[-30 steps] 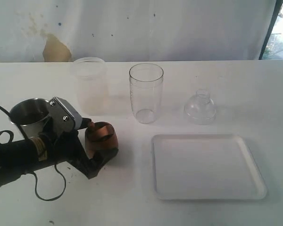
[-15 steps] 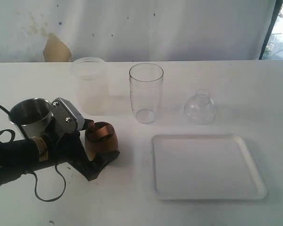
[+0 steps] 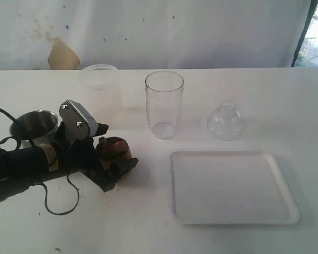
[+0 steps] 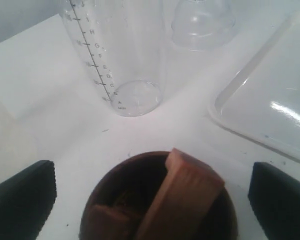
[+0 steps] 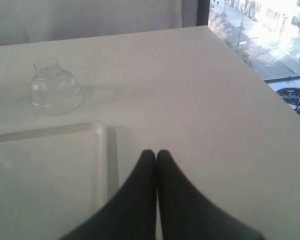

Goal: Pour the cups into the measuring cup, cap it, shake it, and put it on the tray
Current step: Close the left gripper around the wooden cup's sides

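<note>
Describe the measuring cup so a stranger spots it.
Start at the flat white rectangular plastic tray. Behind its far-left corner stands a tall clear plastic cylinder. Unlike the cloudy frosted cup and squat clear dome lid flanking it, it is tall and see-through, with a printed scale.

Matt brown wooden cup; glossy (smooth) plastic tray.

The wooden cup lies left of the tray, measuring cup behind both.

Exterior view looks down over the whole table; both low, close wrist views share the tray.
</note>
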Motion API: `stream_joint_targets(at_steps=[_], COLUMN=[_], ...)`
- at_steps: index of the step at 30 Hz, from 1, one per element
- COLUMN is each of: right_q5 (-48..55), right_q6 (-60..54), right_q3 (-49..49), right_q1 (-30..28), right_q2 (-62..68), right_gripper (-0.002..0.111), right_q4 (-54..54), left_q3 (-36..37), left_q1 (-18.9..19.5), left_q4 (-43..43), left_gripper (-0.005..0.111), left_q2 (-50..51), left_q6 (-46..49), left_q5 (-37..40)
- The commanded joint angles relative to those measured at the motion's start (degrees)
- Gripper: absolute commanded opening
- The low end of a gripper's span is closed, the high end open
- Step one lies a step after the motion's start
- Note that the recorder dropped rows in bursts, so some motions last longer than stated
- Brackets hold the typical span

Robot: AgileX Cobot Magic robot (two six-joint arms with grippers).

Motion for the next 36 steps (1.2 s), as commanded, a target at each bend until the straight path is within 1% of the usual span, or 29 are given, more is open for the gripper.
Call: stream_joint_targets(at_steps=[1, 5, 8, 11, 16, 25, 27, 36], right_q5=[-0.45, -0.45, -0.45, -0.45, -0.45, -0.45, -0.45, -0.45], right_q6=[-0.49, -0.49, -0.49, -0.49, -0.49, -0.49, -0.49, -0.49], right_q3=[0.27, 0.27, 0.27, 0.27, 0.27, 0.27, 0.27, 0.27], right_q1=[0.16, 0.16, 0.16, 0.16, 0.16, 0.16, 0.16, 0.16], right_q2=[-0.27, -0.27, -0.27, -0.27, -0.27, -0.27, -0.27, -0.27], right_gripper=[0.000, 0.000, 0.000, 0.000, 0.000, 0.000, 0.000, 0.000], right_q4=[-0.20, -0.20, -0.20, -0.20, -0.20, -0.20, -0.20, -0.20], left_q3=[-0.26, -0.26, -0.67, -3.01, -4.39, -4.61, -4.61, -4.61], left_q1=[-0.09, -0.09, -0.09, -0.09, -0.09, -0.09, -0.09, -0.09], left_q4=[0.23, 0.23, 0.11, 0.00, 0.00, -0.27, -1.54, -2.27], left_gripper=[0.105, 0.105, 0.105, 0.105, 0.105, 0.105, 0.105, 0.105], left_q2=[1.48, 3.33, 4.76, 7.36, 9.36, 10.12, 10.12, 10.12], left_q6=[-0.42, -0.17, 0.07, -0.46, -0.49, 0.52, 1.42, 1.71], left_q5=[1.44, 0.33, -1.91, -2.12, -2.55, -7.98, -8.99, -5.65])
